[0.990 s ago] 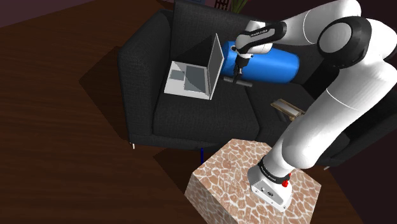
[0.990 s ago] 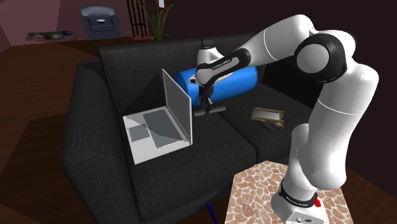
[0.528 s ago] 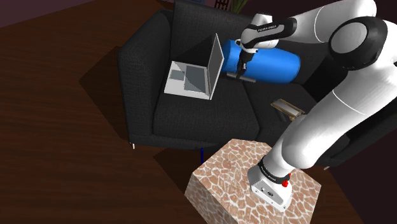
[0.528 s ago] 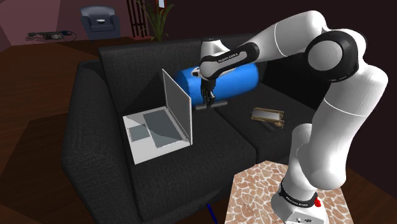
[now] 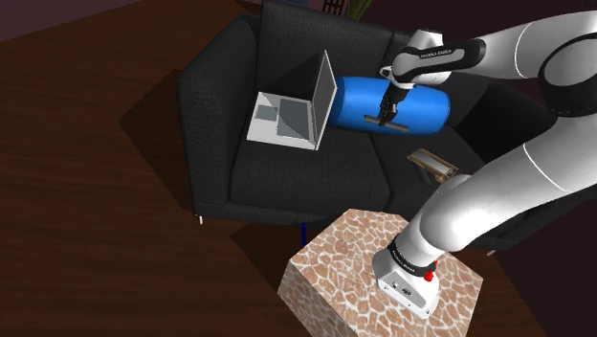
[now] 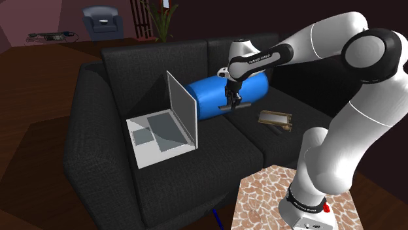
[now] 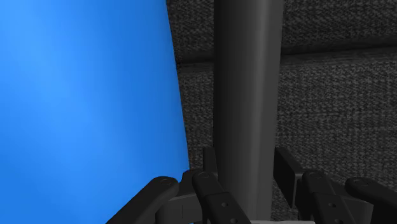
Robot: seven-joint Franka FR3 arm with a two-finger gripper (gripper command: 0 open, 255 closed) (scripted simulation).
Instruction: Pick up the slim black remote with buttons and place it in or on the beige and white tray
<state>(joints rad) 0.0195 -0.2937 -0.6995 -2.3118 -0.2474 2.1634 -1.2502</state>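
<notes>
My gripper (image 5: 386,113) is shut on the slim black remote (image 5: 382,122) and holds it in the air in front of the blue bolster (image 5: 352,100). From the second exterior view, the gripper (image 6: 230,99) hangs from the arm with the remote (image 6: 233,106) crosswise under the fingers, above the sofa seat. Close up, the remote (image 7: 245,95) runs as a dark bar between the two fingers (image 7: 208,167) of the gripper (image 7: 247,172). The beige and white tray (image 5: 433,163) lies on the right seat cushion, to the shoulder view's right of the gripper; it is seen again as the tray (image 6: 275,119).
An open grey laptop (image 5: 290,114) stands on the left cushion of the black sofa (image 5: 287,177). The blue bolster (image 6: 204,99) lies against the backrest. The stone-patterned stand (image 5: 340,278) sits in front of the sofa. A dark wooden floor (image 5: 86,220) surrounds it.
The gripper has carried the remote from beside the laptop screen toward the shoulder view's right, across the front of the blue bolster and closer to the tray.
</notes>
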